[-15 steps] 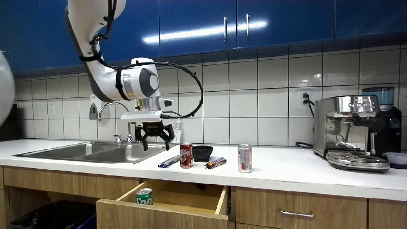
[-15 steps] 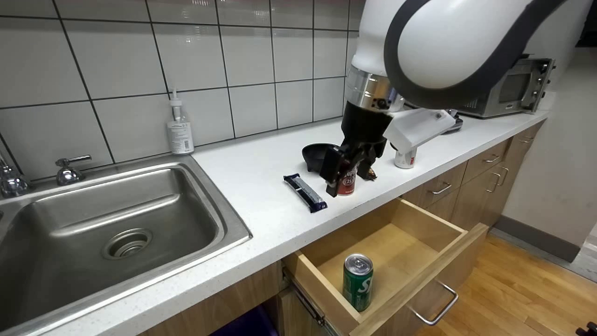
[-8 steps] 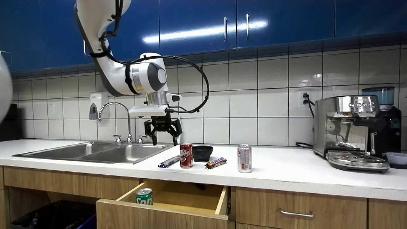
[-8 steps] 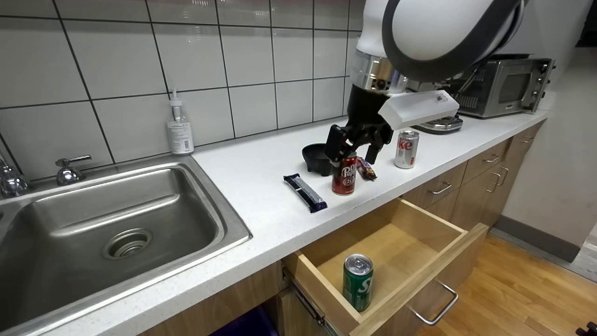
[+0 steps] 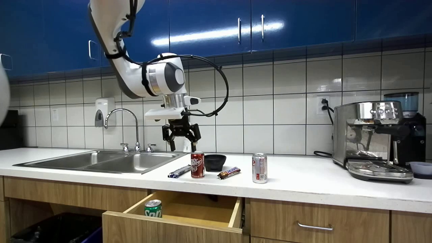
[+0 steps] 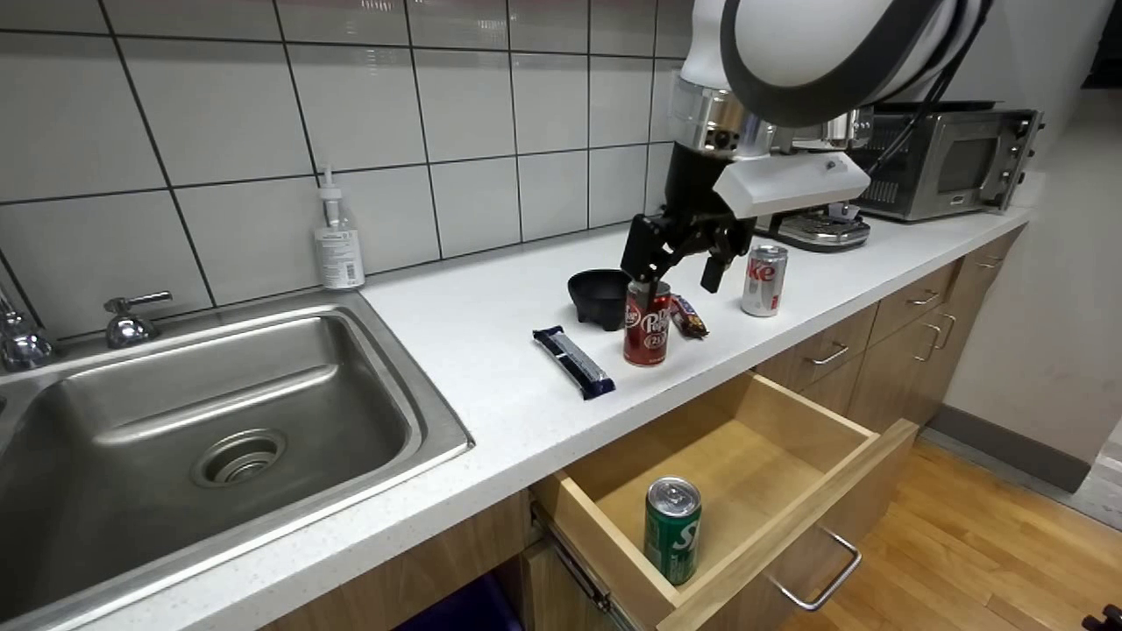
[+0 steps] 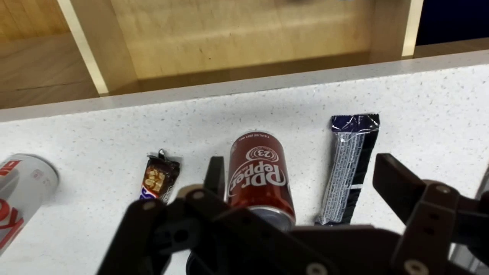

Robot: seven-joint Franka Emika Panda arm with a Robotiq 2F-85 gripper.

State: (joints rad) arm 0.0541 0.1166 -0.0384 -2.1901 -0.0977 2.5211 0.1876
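The counter (image 6: 500, 289) gives level support; below it, the drawer (image 6: 745, 464) stands pulled out, presumably for access. The gripper (image 5: 183, 147) hangs above, spread wide, holding nothing. The red can (image 7: 260, 175) stands upright on its base, lower than the gripper, showing between the jaws in the wrist view. The dark-wrapped bar (image 6: 574, 362) lies flat nearby, probably too thin to stand.

On camera I see a glossy metal Dr Pepper can (image 6: 646, 337), a shiny, plastic-looking wrapper (image 6: 574, 362) left of it, satin steel in the left sink (image 6: 316, 412), smooth wood in the near drawer (image 6: 745, 473).
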